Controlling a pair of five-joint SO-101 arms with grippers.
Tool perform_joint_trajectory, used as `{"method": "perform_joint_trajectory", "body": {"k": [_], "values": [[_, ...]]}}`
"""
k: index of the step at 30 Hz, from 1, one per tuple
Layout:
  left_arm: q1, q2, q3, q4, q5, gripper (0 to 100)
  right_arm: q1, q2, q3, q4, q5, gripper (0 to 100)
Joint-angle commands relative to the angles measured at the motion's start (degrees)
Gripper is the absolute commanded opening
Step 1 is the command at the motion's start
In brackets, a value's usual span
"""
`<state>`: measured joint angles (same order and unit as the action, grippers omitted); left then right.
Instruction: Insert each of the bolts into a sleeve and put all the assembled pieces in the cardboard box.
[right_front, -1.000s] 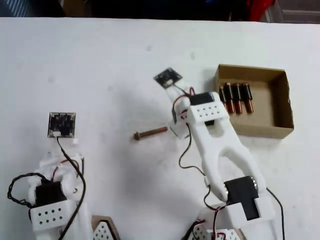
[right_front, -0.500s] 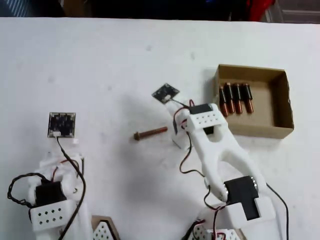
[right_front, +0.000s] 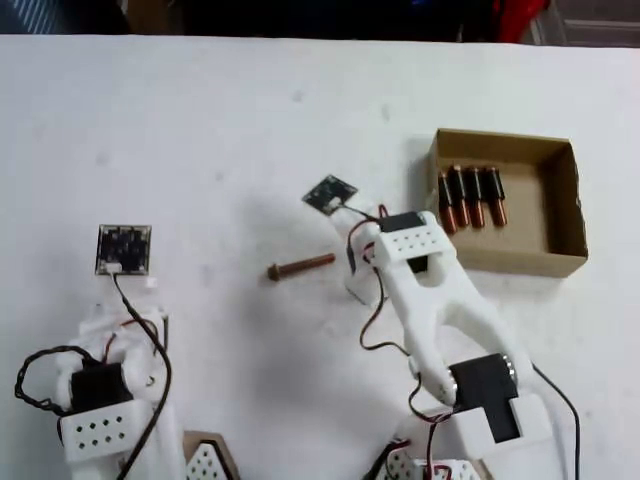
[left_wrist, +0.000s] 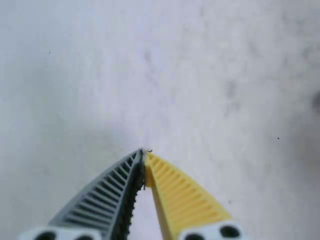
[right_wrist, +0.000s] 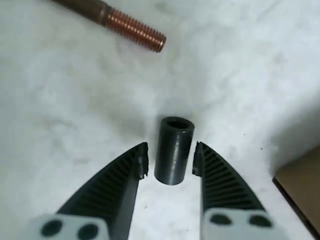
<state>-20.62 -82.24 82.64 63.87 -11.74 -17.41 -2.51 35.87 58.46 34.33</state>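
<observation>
A copper bolt (right_front: 300, 266) lies on the white table left of the right arm, threaded end toward that arm; its threaded tip (right_wrist: 135, 32) appears in the right wrist view. A black sleeve (right_wrist: 173, 150) lies on the table between the fingertips of my right gripper (right_wrist: 170, 160), which is open around it with a small gap on each side. The cardboard box (right_front: 560, 215) at the right holds several assembled bolt-and-sleeve pieces (right_front: 470, 197). My left gripper (left_wrist: 143, 152) is shut over bare table, holding nothing, at the near left.
The left arm's body (right_front: 105, 390) sits at the near left corner. The right arm (right_front: 440, 310) stretches from the near edge toward the box's left side. A dark room edge (right_front: 320, 18) borders the table's far side.
The right arm has drawn back toward the near edge and slightly left, away from the box, its wrist camera board shifting with it. The bolt and left arm stayed put.
</observation>
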Motion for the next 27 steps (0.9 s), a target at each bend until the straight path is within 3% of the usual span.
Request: {"method": "perform_joint_trajectory", "body": {"k": [1, 13, 16, 18, 27], "values": [[-0.3, -0.2, -0.4, -1.1, -0.5, 2, 0.6, 1.8, -2.1, -0.2, 0.5, 12.5], [-0.2, -0.2, -0.4, -1.4, -0.5, 2, 4.1, 10.0, -7.4, -0.2, 0.5, 12.2], [-0.1, -0.2, -0.4, -1.5, -0.5, 2, 4.1, 10.2, -7.5, -0.2, 0.5, 6.4], [1.0, -0.2, -0.4, -2.2, -0.5, 2, 4.1, 9.9, -7.5, -0.2, 0.5, 0.9], [8.0, -0.2, 2.8, -5.5, -0.5, 2, 3.5, 0.5, -8.4, 4.6, 0.0, 1.7]]}}
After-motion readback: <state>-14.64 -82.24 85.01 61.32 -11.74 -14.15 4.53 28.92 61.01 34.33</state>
